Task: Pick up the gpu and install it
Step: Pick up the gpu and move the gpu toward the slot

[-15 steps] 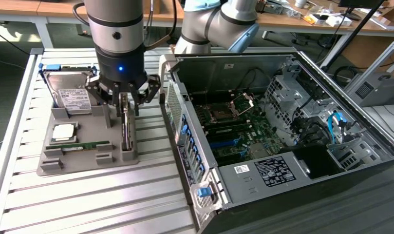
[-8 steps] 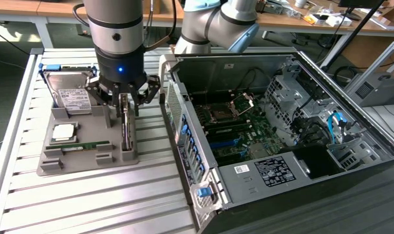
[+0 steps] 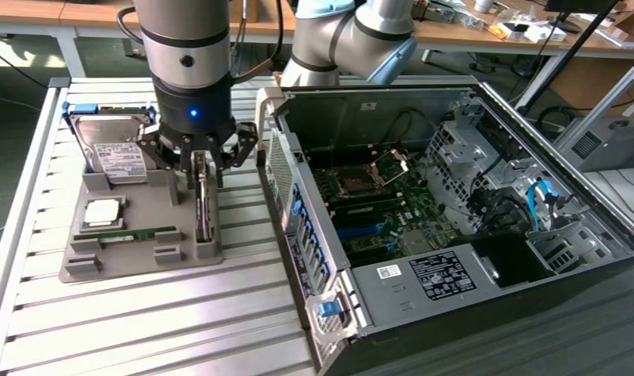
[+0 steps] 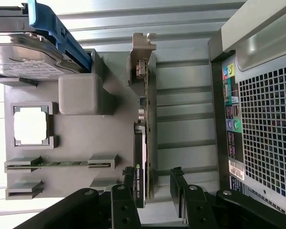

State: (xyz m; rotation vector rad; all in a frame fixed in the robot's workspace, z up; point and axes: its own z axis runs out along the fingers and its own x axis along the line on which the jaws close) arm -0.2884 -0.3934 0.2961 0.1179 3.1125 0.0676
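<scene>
The gpu (image 3: 203,205) stands on its long edge in a slot of the grey holder tray (image 3: 139,262), on the side nearest the computer case. In the wrist view it is a thin dark card (image 4: 144,143) with its silver bracket (image 4: 142,57) at the far end. My gripper (image 3: 204,163) hangs straight over the card's rear part. It is open, with one black finger (image 4: 128,183) close against one face of the card and the other finger (image 4: 177,183) a small gap off the other face. Nothing is held.
The same tray holds a hard drive (image 3: 113,153) with a blue bracket, a processor (image 3: 100,211) and a green memory stick (image 3: 139,233). The opened computer case (image 3: 442,219) lies at the exterior view's right, motherboard (image 3: 385,211) exposed; its rear panel (image 4: 262,119) is near the tray.
</scene>
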